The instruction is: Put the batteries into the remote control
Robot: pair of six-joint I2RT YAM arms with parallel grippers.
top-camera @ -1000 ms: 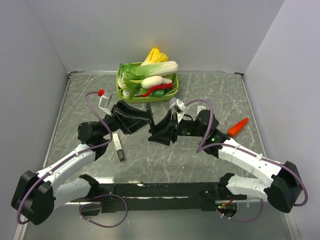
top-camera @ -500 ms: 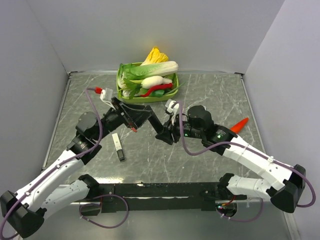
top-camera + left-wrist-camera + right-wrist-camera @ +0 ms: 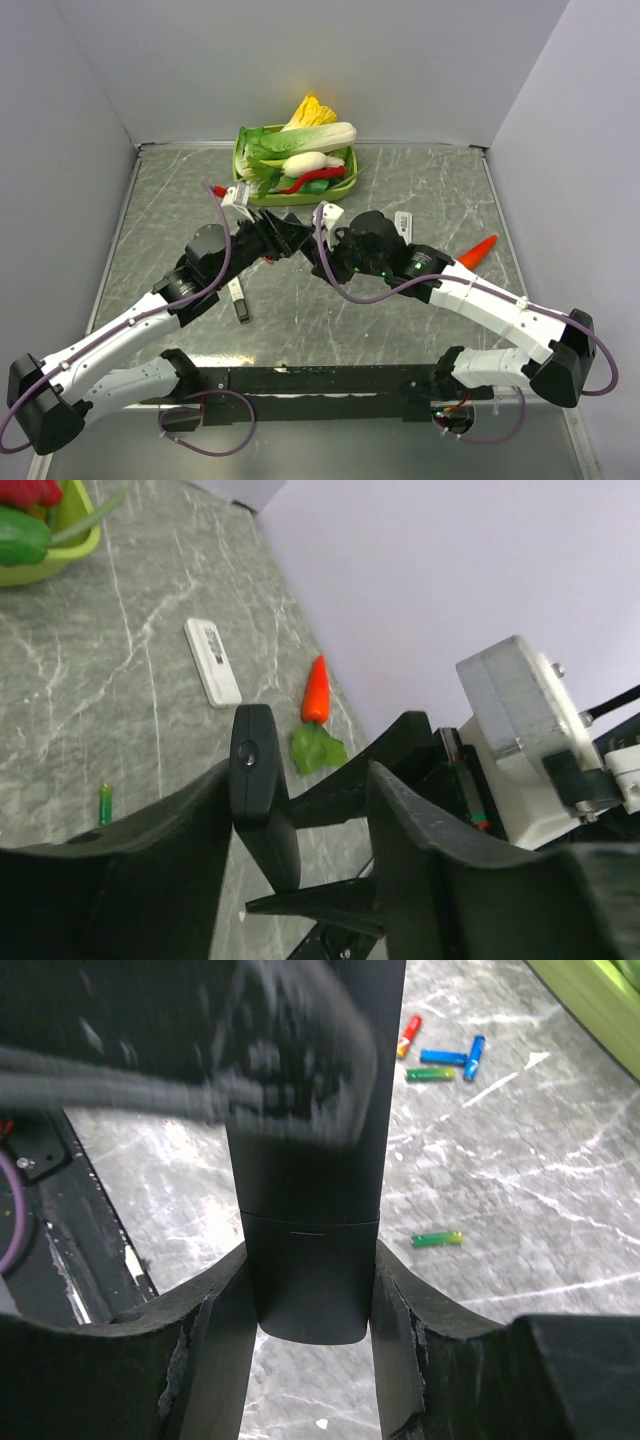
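Note:
My right gripper [image 3: 310, 1265] is shut on the lower end of a black remote [image 3: 310, 1160], held above the table; it is at mid-table in the top view [image 3: 325, 258]. My left gripper [image 3: 305, 780] meets it there [image 3: 285, 238]. Its jaws stand apart around the remote's other end [image 3: 262, 780], which touches only the left finger. Loose batteries lie on the table: red [image 3: 408, 1035], blue [image 3: 443, 1057], green [image 3: 430, 1074] and another green one [image 3: 437, 1239]. One green battery shows in the left wrist view [image 3: 104, 804]. A thin red-and-green bar [image 3: 468, 792] sits by the right wrist; I cannot tell what it is.
A white remote [image 3: 404, 222] lies right of centre, also in the left wrist view [image 3: 212, 662]. An orange carrot [image 3: 478, 250] lies by the right wall. A green basket [image 3: 240, 185] of vegetables stands at the back. A slim white-and-black piece [image 3: 237, 298] lies left of centre.
Both grippers have moved down and turned at mid-table, the right one with the black remote. The white remote has come into view behind the right arm.

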